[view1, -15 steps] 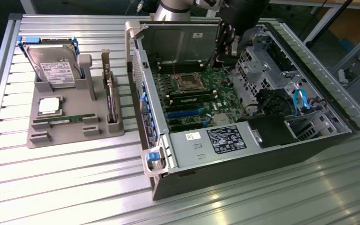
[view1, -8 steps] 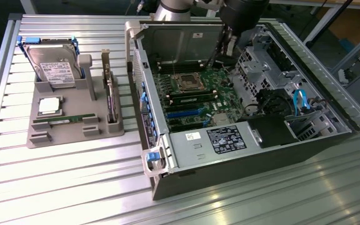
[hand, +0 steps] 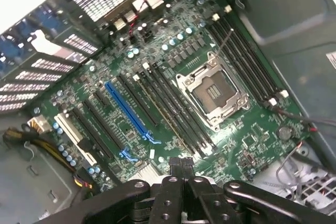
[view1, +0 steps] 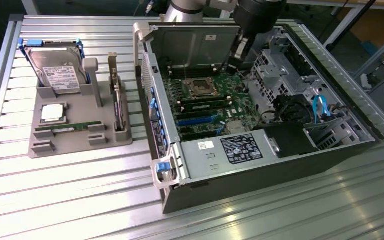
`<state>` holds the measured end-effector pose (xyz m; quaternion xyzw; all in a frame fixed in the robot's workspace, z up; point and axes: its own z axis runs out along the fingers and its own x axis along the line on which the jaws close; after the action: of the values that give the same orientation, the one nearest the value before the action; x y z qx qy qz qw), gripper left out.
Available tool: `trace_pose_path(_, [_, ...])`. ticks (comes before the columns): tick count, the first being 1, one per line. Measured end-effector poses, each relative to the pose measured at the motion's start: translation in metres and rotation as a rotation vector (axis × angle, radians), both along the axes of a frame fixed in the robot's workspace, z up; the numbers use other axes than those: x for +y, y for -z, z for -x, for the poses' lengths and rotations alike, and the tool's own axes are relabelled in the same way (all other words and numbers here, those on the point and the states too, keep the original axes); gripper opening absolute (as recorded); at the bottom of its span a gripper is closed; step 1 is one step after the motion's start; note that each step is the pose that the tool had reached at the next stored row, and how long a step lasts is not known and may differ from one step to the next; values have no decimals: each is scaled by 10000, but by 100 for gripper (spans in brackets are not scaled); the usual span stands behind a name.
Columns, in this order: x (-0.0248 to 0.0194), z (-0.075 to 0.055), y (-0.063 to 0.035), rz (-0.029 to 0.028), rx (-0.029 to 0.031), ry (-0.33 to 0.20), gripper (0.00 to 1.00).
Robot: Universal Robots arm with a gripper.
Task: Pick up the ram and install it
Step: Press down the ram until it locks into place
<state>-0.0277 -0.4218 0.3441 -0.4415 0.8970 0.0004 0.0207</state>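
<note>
The bench [view1: 78,200] is ribbed, brushed metal with a bright sheen. The parts holder [view1: 78,142] looks like matt grey plastic. The ram [view1: 68,128] is a green circuit board. The computer case [view1: 272,170] has dull grey sheet-metal walls, and its motherboard [hand: 173,93] is glossy green. The gripper [hand: 181,174] is matt black.

honestly nothing here is actually readable. there's a white printed label [view1: 63,76] on the silver hard drive [view1: 57,67] at the upper left of the exterior view, a black sticker with white print [view1: 241,149] on the grey metal power supply cover [view1: 225,155] at lower centre, with a small white sticker [view1: 207,145] just to its left, and another white sticker [view1: 212,37] on the raised grey side panel [view1: 192,45] at top centre. all too small to make out any words or numbers.
</note>
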Motion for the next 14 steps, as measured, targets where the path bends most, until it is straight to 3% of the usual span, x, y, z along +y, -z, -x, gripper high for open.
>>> trace_pose_path(8, [0, 0, 21, 1, 1, 1746, 10])
trace_pose_path(14, [0, 0, 35, 0, 0, 2778, 10])
